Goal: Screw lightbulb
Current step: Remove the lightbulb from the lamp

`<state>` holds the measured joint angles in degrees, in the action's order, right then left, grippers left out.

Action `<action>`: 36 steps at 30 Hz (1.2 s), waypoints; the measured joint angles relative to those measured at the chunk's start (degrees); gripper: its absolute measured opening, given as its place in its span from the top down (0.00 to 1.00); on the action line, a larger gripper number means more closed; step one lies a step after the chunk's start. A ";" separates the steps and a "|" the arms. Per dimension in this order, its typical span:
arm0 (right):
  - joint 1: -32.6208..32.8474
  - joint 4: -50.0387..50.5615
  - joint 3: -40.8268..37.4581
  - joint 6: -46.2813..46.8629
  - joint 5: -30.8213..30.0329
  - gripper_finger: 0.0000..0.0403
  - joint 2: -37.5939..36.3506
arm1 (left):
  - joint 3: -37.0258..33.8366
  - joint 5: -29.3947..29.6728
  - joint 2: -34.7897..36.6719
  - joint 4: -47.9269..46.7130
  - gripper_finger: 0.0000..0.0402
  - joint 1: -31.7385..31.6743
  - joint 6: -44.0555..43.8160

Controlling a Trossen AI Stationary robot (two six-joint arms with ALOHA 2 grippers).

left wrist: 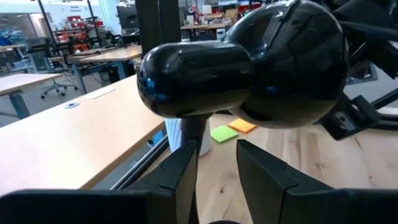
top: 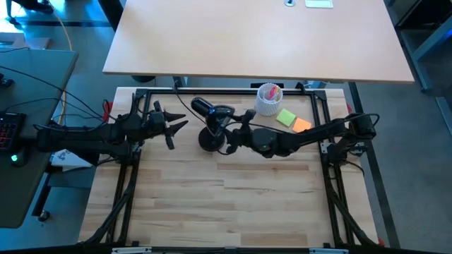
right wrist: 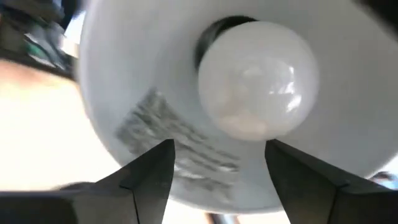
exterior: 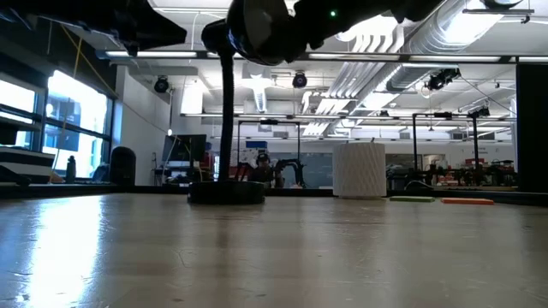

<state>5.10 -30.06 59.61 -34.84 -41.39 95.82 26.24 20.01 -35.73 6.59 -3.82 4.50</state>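
Lightbulb (right wrist: 258, 87) sits inside lamp shade (right wrist: 124, 93), upper right of right wrist view, base in socket. Right gripper (top: 227, 138) at centre of high view, against lamp (top: 210, 125); fingers (right wrist: 143, 177) spread wide, empty, just short of the lightbulb. Left gripper (top: 173, 125) left of lamp, fingers (left wrist: 180, 174) parted, empty, near dark shade back (left wrist: 249, 68). White ribbed cup (top: 268, 99), sticky notes (top: 293, 121) upper right on tabletop (top: 226, 204).
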 joint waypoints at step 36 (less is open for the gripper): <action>-5.75 -0.64 0.00 31.64 19.54 0.27 -5.83 | 0.00 0.10 -0.52 0.10 0.73 0.25 -10.91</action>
<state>-0.65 -30.70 59.61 -3.19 -21.85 90.00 26.24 20.11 -36.25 6.69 -3.57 -6.42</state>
